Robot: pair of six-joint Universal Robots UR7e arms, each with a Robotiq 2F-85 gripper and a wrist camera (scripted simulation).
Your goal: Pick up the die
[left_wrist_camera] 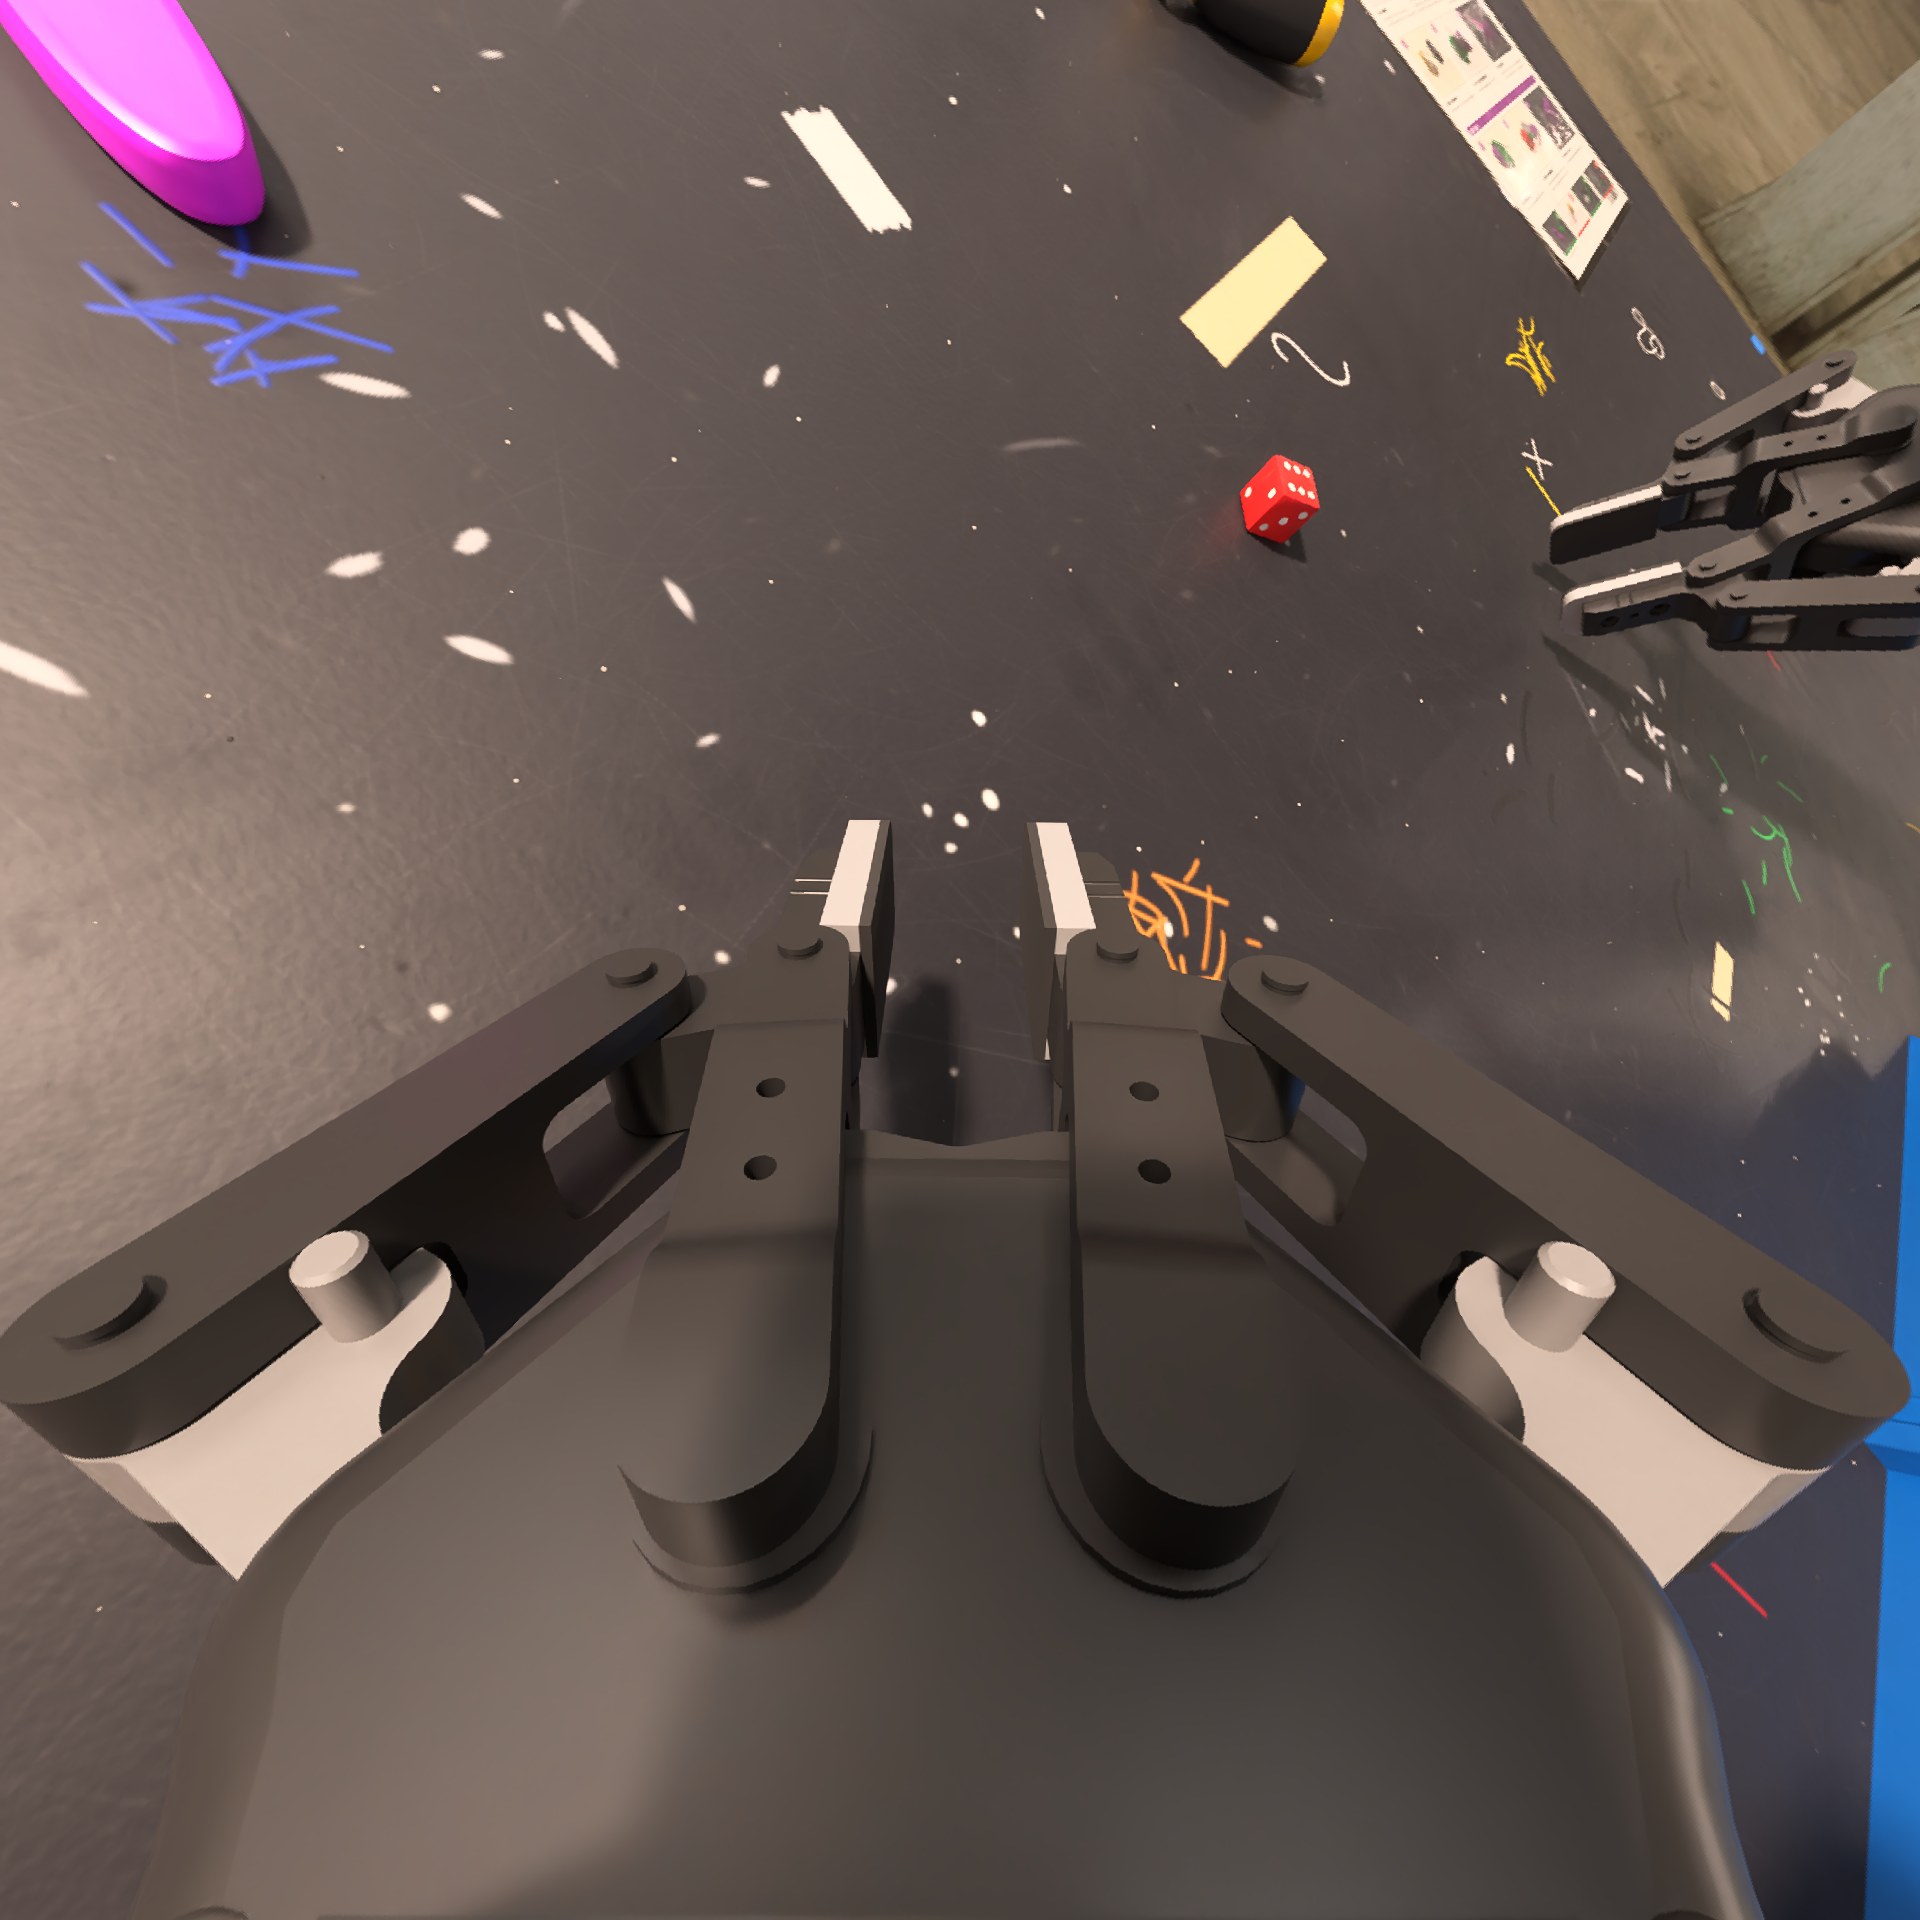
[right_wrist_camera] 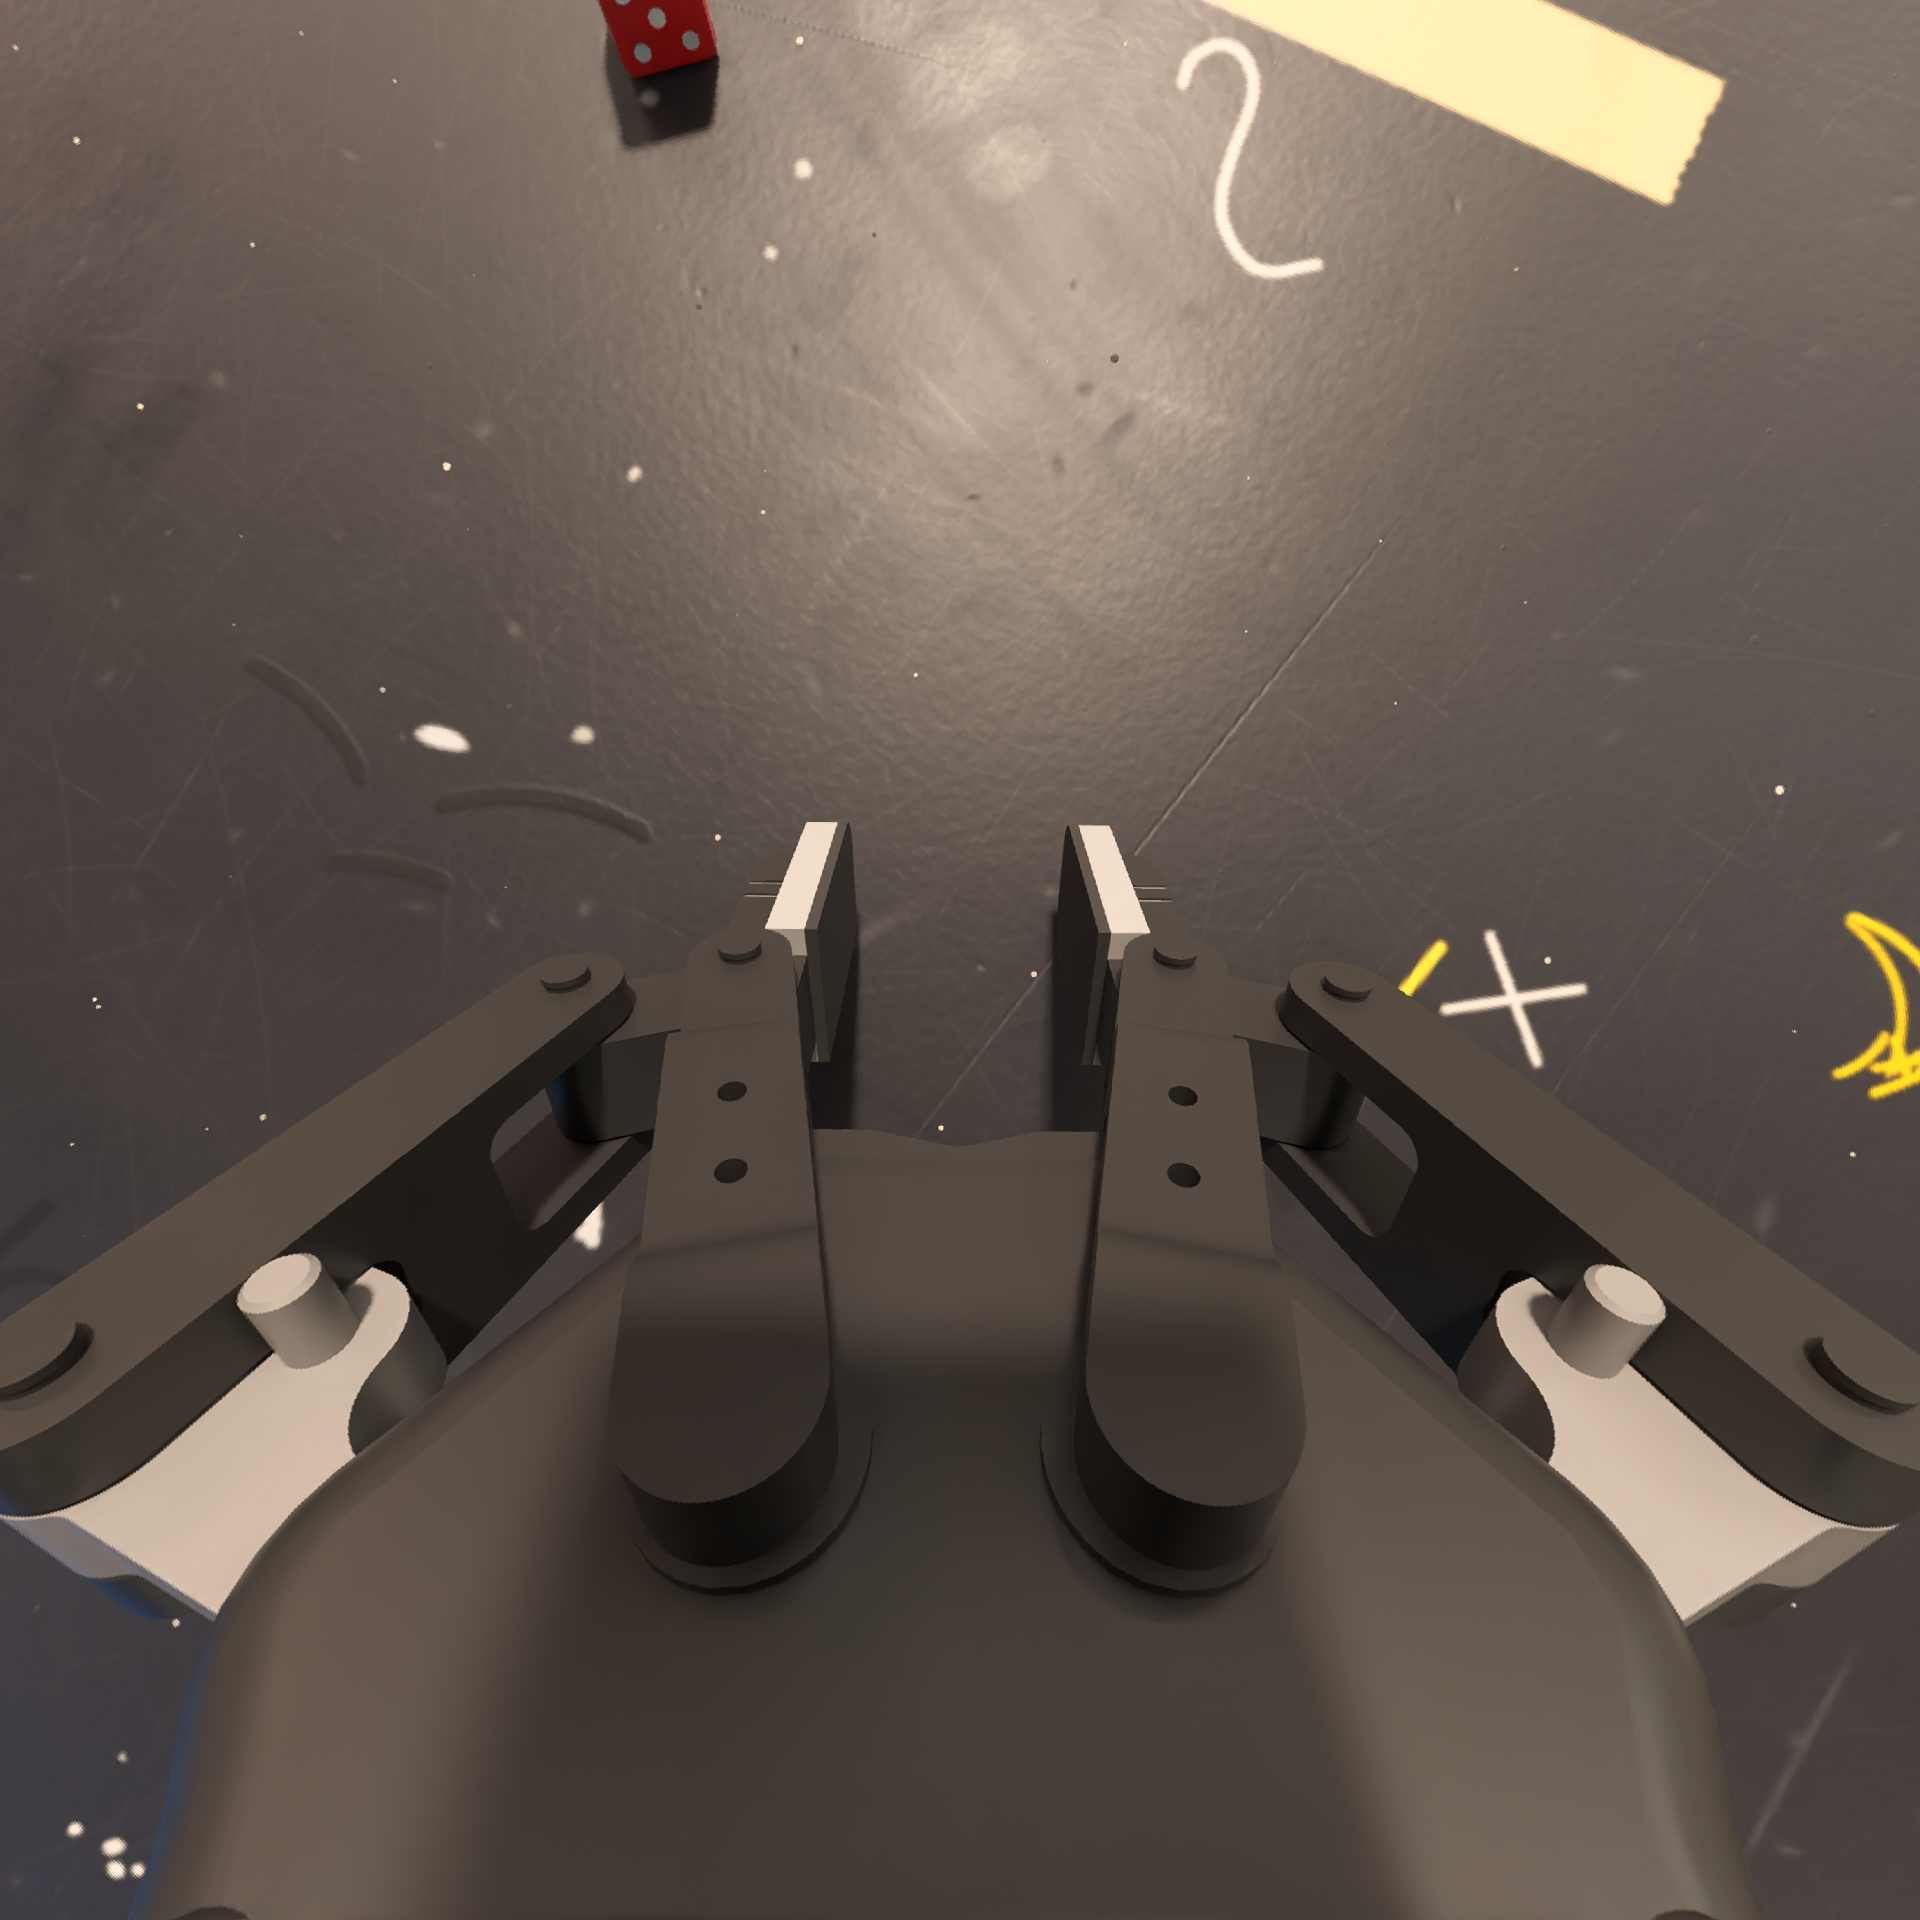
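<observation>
Small red die (left_wrist_camera: 1280, 498) beside the yellow tape strip (left_wrist_camera: 1253, 292) (light, rigid, likely slippery): we'd pinch opposite flat faces. Left gripper (left_wrist_camera: 958, 873) and right gripper (right_wrist_camera: 956, 878) both spread, empty.

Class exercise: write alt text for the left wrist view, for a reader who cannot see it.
A small red die sits alone on a dark, paint-flecked table, ahead and to the right of the open, empty left gripper. The right gripper, also open, reaches in from the right edge; a magenta object lies far left.
</observation>
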